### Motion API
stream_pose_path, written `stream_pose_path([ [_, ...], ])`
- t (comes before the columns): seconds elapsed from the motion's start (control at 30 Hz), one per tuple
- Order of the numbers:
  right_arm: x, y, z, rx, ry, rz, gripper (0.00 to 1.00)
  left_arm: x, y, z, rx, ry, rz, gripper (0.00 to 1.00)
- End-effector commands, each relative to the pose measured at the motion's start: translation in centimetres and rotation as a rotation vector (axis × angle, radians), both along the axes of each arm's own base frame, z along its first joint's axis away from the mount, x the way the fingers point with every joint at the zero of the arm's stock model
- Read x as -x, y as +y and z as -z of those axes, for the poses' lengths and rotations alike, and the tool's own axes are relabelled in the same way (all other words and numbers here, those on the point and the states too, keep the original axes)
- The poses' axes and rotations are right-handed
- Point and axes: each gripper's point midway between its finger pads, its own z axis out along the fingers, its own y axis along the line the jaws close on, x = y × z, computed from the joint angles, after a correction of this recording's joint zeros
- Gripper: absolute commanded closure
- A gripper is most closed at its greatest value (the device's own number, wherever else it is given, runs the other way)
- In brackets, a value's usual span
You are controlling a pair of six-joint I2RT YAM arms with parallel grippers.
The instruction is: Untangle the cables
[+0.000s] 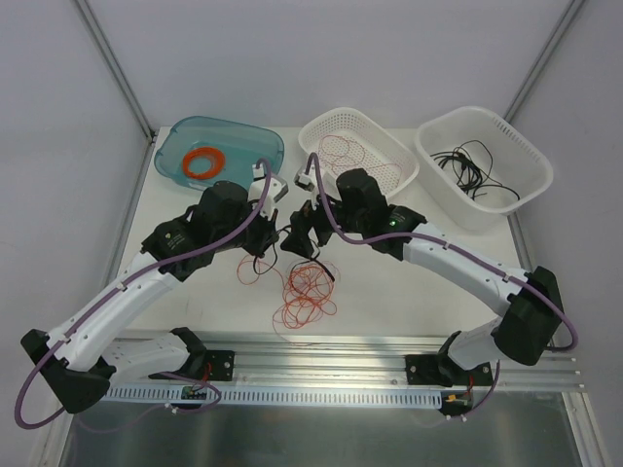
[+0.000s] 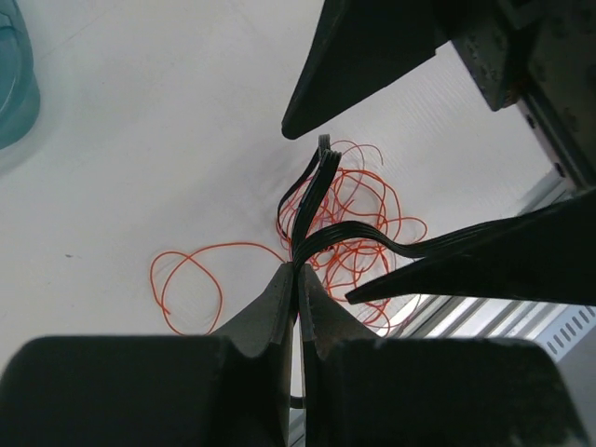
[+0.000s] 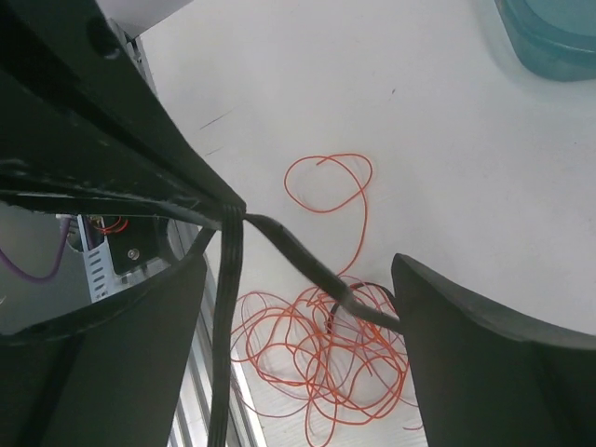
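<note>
The left pincer (image 2: 298,272) is closed on a flat black cable (image 2: 317,186), clamping it at the very tips of its fingers above the middle of the table (image 1: 409,292). The right pincer (image 3: 300,279) faces it from close by with its fingers wide apart. The black cable runs through the gap between them, and neither finger presses on it. Below both pincers, a loose tangle of orange wires (image 1: 307,292) lies on the table, and one end of the black cable hangs down into it. A smaller orange loop (image 1: 248,268) lies just left of the tangle. At the far edge of the table, a teal tray (image 1: 243,141) holds an orange ring (image 1: 204,161). The middle white basket (image 1: 336,119) holds red wires (image 1: 343,148), and the right white basket (image 1: 531,161) holds black wires (image 1: 472,167).
</note>
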Motion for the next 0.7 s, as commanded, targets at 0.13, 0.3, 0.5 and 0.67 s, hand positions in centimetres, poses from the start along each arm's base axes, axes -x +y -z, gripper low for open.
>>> stream_pose_path([
  [0.13,0.5,1.7,-0.6,-0.084,0.002,-0.075,0.43,0.8,-0.4,-2.4,0.067,-0.073,0.049,1.0],
  [0.3,0.3,0.8,-1.4,-0.093,-0.024,-0.052,0.92,0.0,0.3,-1.8,0.051,-0.074,-0.018,1.0],
  [0.5,-1.3,-1.5,-3.3,-0.092,-0.067,0.032,0.99,-0.5,0.5,-1.8,0.064,-0.064,-0.08,0.91],
  [0.67,-3.8,-4.6,-7.3,-0.096,-0.147,0.162,0.99,-0.8,1.1,-1.8,0.079,-0.083,-0.124,0.55],
])
